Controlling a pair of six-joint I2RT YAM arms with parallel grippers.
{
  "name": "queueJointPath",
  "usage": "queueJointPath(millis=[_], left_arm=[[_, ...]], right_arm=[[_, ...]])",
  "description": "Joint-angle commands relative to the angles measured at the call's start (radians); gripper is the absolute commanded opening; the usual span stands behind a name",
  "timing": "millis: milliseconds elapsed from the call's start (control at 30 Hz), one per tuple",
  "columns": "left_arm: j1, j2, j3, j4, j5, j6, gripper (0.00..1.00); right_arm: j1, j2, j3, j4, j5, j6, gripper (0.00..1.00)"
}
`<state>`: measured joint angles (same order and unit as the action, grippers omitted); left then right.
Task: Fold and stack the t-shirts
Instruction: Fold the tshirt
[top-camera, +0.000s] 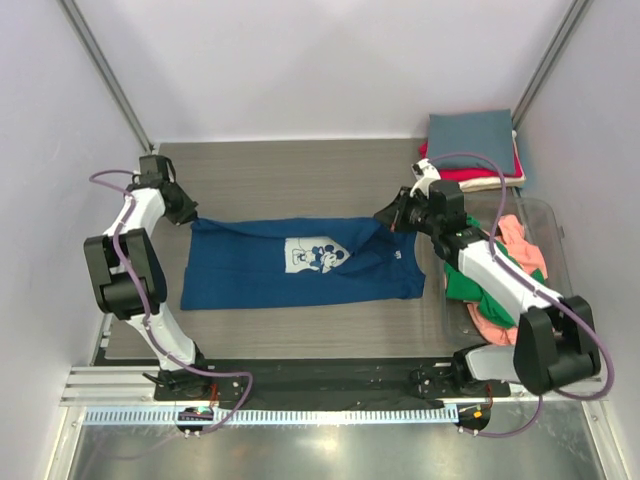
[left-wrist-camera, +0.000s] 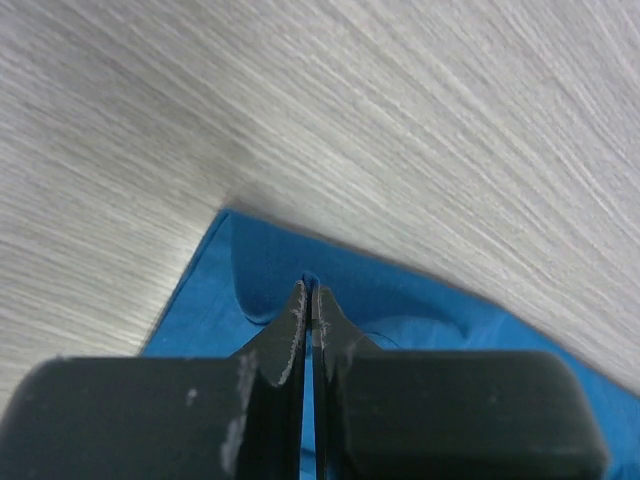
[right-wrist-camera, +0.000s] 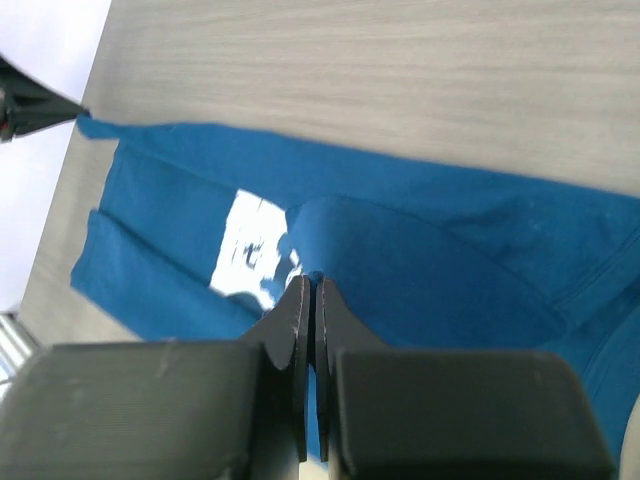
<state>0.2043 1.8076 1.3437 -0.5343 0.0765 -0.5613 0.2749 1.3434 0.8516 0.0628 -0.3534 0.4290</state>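
Observation:
A navy blue t-shirt (top-camera: 260, 275) with a pale square Mickey print (top-camera: 315, 255) lies spread across the middle of the table. My left gripper (top-camera: 190, 216) is shut on its far left corner, with blue cloth (left-wrist-camera: 400, 300) pinched between the tips (left-wrist-camera: 308, 290). My right gripper (top-camera: 390, 218) is shut on the far right edge, which is lifted and drawn in over the shirt. In the right wrist view a fold of cloth (right-wrist-camera: 420, 260) sits at the tips (right-wrist-camera: 308, 283), next to the print (right-wrist-camera: 250, 240).
Folded shirts are stacked at the back right, slate-grey (top-camera: 470, 135) on top of red (top-camera: 485, 176). Under my right arm, green (top-camera: 468, 285) and salmon-pink (top-camera: 522, 250) shirts lie crumpled in a clear bin (top-camera: 550, 212). Walls close in the grey table (top-camera: 300, 170).

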Motion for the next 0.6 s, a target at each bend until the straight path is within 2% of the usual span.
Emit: queueJointPath(millis=[0,367,533,567], left_arm=[[0.003,-0.073,-0.017,-0.009,0.013,0.029,0.00],[0.004,-0.162,-0.101,-0.041,-0.041,0.064,0.00],[0.004,-0.232,-0.161,-0.084,-0.107,0.101,0.01],[0.006,-0.258,-0.172,-0.087,-0.131,0.106,0.10]], right_arm=[[0.017,-0.125,-0.034,-0.049,0.030,0.014,0.01],[0.017,-0.311,-0.160,-0.188,0.083,0.056,0.01],[0.017,-0.427,-0.273,-0.254,0.146,0.163,0.01],[0.018,-0.481,-0.307,-0.268,0.149,0.181,0.01]])
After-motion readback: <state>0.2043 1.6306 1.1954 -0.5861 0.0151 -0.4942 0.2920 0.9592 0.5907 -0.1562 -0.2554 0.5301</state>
